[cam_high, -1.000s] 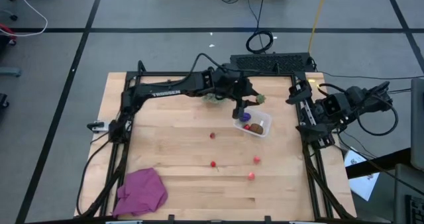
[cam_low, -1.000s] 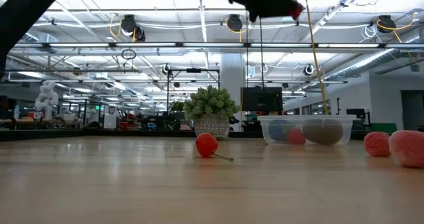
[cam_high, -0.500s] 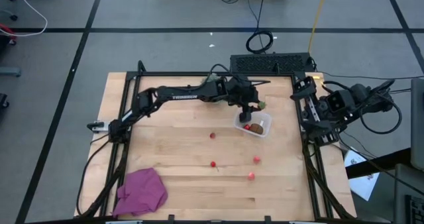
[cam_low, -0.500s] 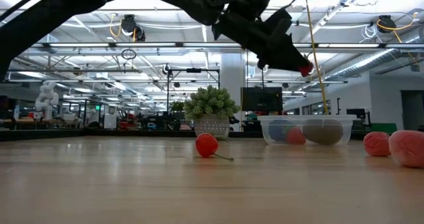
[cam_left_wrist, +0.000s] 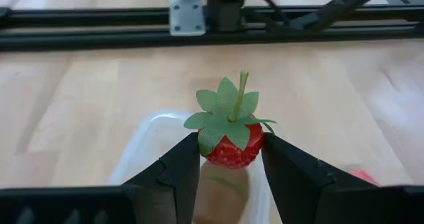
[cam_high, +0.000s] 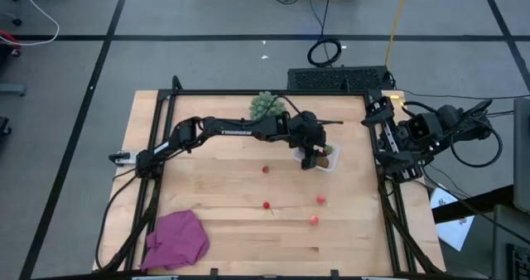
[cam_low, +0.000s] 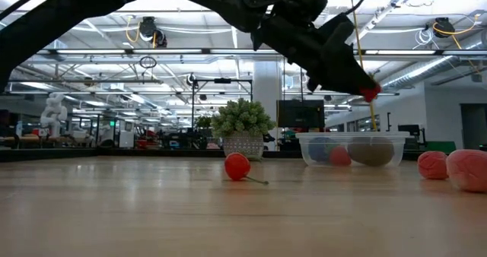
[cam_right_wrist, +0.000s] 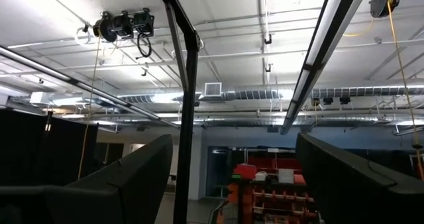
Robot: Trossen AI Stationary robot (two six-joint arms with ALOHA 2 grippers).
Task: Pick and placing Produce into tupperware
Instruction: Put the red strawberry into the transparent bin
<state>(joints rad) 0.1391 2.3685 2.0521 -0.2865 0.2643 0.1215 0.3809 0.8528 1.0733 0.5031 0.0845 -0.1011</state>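
Observation:
My left gripper [cam_left_wrist: 230,146] is shut on a red toy strawberry [cam_left_wrist: 233,155] with a green leaf cap, just above the clear tupperware [cam_left_wrist: 149,144]. The high view puts this gripper [cam_high: 315,154] over the tupperware [cam_high: 330,164] near the table's far right. In the low view the tupperware [cam_low: 351,149] rests flat on the table and holds a brown kiwi [cam_low: 371,153], a red piece [cam_low: 339,157] and a dark piece [cam_low: 319,148]. Several red berries lie loose on the wood [cam_high: 266,170] [cam_high: 267,205] [cam_high: 320,200]. My right gripper [cam_right_wrist: 232,177] is open, parked at the table's right edge [cam_high: 396,136]. My left gripper pinches the strawberry's red body [cam_left_wrist: 218,156] by its two sides, between the two fingers [cam_left_wrist: 180,164]. Its leaf cap and stem [cam_left_wrist: 230,112] stick out past the fingers. The fingers slant down toward the table's right side [cam_low: 358,80]. The strawberry is lifted clear, above the tupperware.
A green potted plant [cam_high: 267,106] sits near the far edge, beside the left arm. A magenta cloth [cam_high: 176,238] lies at the near left corner. Two more red pieces show at the right in the low view [cam_low: 434,164] [cam_low: 468,169]. Black frame rails border the table.
My left gripper, still shut on the strawberry, has come down and moved toward the table's near side, from behind the tupperware to a place over it. The tupperware and the loose berries have stayed where they were.

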